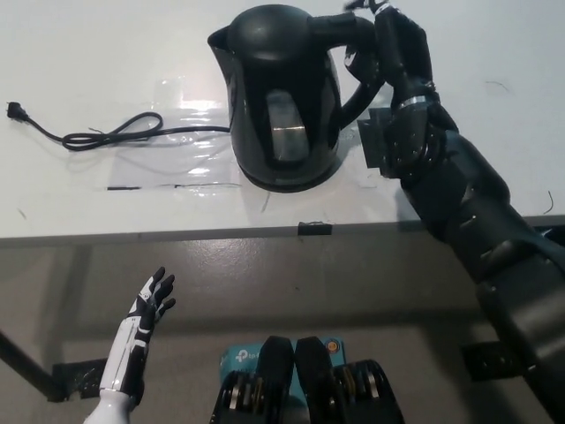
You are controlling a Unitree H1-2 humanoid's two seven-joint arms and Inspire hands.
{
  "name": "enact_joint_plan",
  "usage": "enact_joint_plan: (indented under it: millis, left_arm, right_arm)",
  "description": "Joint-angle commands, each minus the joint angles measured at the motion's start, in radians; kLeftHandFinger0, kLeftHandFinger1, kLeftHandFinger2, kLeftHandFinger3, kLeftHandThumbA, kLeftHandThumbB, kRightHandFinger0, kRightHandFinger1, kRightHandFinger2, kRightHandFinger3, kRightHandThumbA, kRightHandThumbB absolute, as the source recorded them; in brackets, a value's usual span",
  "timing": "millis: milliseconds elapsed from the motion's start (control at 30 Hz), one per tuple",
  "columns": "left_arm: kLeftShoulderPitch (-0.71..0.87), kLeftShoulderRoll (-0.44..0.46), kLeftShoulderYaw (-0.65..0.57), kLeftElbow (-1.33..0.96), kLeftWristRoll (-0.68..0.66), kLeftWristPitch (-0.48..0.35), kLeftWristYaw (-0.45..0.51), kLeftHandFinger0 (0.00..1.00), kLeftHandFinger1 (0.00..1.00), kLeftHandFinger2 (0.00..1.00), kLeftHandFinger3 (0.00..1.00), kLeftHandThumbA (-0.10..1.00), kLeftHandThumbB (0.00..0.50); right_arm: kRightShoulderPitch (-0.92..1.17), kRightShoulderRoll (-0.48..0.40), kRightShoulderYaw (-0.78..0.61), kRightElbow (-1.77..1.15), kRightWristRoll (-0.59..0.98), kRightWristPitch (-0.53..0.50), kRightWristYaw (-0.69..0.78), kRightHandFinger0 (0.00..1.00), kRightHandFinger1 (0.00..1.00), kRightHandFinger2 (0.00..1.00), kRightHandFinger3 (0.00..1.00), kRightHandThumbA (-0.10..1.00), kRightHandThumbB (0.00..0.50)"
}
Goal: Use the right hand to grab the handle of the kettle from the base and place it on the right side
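**Holding the kettle by its handle**

Standing straight up on the white table [88,53] is a black kettle [282,97]. Its long way runs up and down. The little pointy spout is on the picture's left side, and the curved handle [349,53] is on the picture's right side. The kettle is round and fat, smooth and shiny, and light bounces off its side. It looks like plastic. Its bottom sits on a round base [287,181], and only the thin edge of that base shows. The kettle is near the middle of the table, a bit back from the front edge.

The black right hand [388,44] is at the handle. Its fingers are wrapped around the top part of the handle, so the hand is closed on it. The black right arm is bumpy and hard, made of dark metal and plastic parts. It comes up from the bottom right corner and bends toward the kettle.

A thin black power cord [115,134] lies in loops on the table, left of the kettle, with its plug at the far left. A clear shiny sheet [190,115] lies flat under the cord and the base.

The white left hand [146,309] rests low at the bottom left, below the table edge. Its dark fingers are spread apart and hold nothing.
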Motion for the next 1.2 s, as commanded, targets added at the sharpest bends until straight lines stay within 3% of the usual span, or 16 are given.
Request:
enact_joint_plan:
  millis: [0,33,100,133,167,267,333,467,667,867,967,1067,1167]
  left_arm:
    - [-0.009,0.006,0.001,-0.03,-0.013,-0.026,-0.007,0.98,1.0,1.0,1.0,1.0,0.485]
    - [-0.011,0.006,0.001,-0.028,-0.014,-0.024,-0.008,0.98,1.0,1.0,1.0,1.0,0.485]
    - [-0.014,0.007,0.0,-0.025,-0.006,-0.031,-0.006,0.99,1.0,1.0,1.0,1.0,0.475]
    - [-0.016,0.008,-0.001,-0.027,0.001,-0.028,-0.004,0.99,1.0,1.0,1.0,1.0,0.48]
    - [-0.016,0.009,0.0,-0.029,0.001,-0.024,-0.003,0.99,1.0,1.0,1.0,1.0,0.488]
    - [-0.015,0.011,0.002,-0.029,-0.006,-0.02,-0.006,0.99,1.0,1.0,1.0,1.0,0.483]
    - [-0.014,0.013,0.002,-0.027,-0.005,-0.021,-0.007,0.99,1.0,1.0,1.0,1.0,0.473]
    - [-0.008,0.01,0.002,-0.029,-0.011,-0.019,-0.009,0.98,1.0,1.0,1.0,1.0,0.476]
    - [-0.002,0.009,0.007,-0.026,-0.018,-0.025,-0.012,0.99,1.0,1.0,1.0,1.0,0.476]
    - [-0.005,0.005,0.008,-0.015,-0.013,-0.037,-0.006,0.98,1.0,1.0,1.0,1.0,0.47]
    - [-0.003,0.005,0.008,-0.017,-0.014,-0.034,-0.008,0.98,1.0,1.0,1.0,1.0,0.463]
    - [0.001,0.005,0.006,-0.019,-0.015,-0.027,-0.01,0.99,1.0,1.0,1.0,1.0,0.468]
    - [0.002,0.003,0.005,-0.016,-0.009,-0.03,-0.007,0.98,1.0,1.0,1.0,1.0,0.463]
  right_arm:
    - [-0.086,-0.001,-0.123,-0.043,0.136,-0.182,-0.131,0.0,0.29,0.72,0.74,-0.1,0.083]
    - [-0.093,0.003,-0.16,-0.054,0.163,-0.176,-0.123,0.0,0.25,0.68,0.7,-0.1,0.042]
    - [-0.099,0.005,-0.216,-0.085,0.191,-0.217,-0.14,0.0,0.09,0.52,0.58,-0.1,0.038]
    - [-0.103,0.005,-0.249,-0.119,0.212,-0.217,-0.151,0.0,0.07,0.5,0.56,-0.1,0.048]
    - [-0.109,0.002,-0.26,-0.126,0.205,-0.217,-0.166,0.0,0.07,0.49,0.57,-0.1,0.026]
    - [-0.118,-0.016,-0.275,-0.16,0.169,-0.217,-0.208,0.0,0.1,0.55,0.69,-0.1,0.007]
    - [-0.108,-0.041,-0.27,-0.207,0.138,-0.217,-0.246,0.0,0.1,0.56,0.71,-0.1,0.02]
    - [-0.095,-0.077,-0.273,-0.226,0.127,-0.217,-0.262,0.0,0.06,0.52,0.66,-0.1,0.023]
    - [-0.045,-0.14,-0.256,-0.256,0.121,-0.217,-0.25,0.0,0.0,0.47,0.66,-0.1,0.039]
    - [0.013,-0.189,-0.22,-0.267,0.118,-0.217,-0.255,0.0,0.0,0.49,0.66,-0.1,0.028]
    - [0.031,-0.199,-0.2,-0.242,0.11,-0.217,-0.289,0.0,0.0,0.51,0.65,-0.1,0.059]
    - [0.046,-0.207,-0.162,-0.189,0.083,-0.217,-0.344,0.0,0.08,0.61,0.62,-0.1,0.056]
    - [0.057,-0.21,-0.148,-0.163,0.098,-0.217,-0.338,0.0,0.09,0.6,0.6,-0.1,0.072]
